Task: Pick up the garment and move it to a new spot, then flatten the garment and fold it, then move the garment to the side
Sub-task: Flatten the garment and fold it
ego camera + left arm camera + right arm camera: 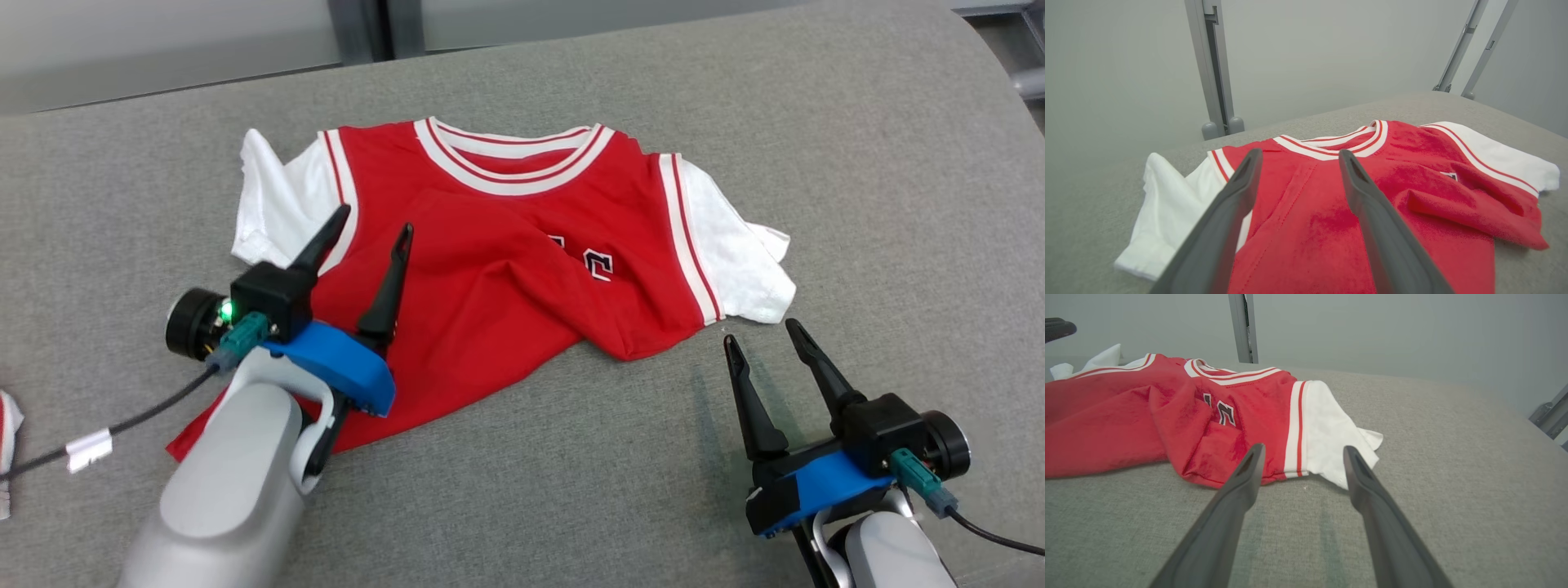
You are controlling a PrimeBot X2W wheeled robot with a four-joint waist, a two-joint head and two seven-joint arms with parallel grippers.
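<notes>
A red jersey-style garment [506,269] with white sleeves and a striped white collar lies rumpled on the grey cloth surface, its lower part folded over the chest lettering. My left gripper [374,219] hovers open over the garment's left side, near the left sleeve; the left wrist view shows the red cloth [1306,228] under and between its empty fingers. My right gripper [758,330] is open just in front of the garment's right sleeve [739,253], apart from it. From the right wrist, the sleeve [1331,433] and hem lie just beyond the fingertips.
The grey padded table [571,490] stretches wide in front and to the right. A small white and red scrap [6,441] lies at the far left edge. A grey upright post [1214,69] stands behind the table's back edge.
</notes>
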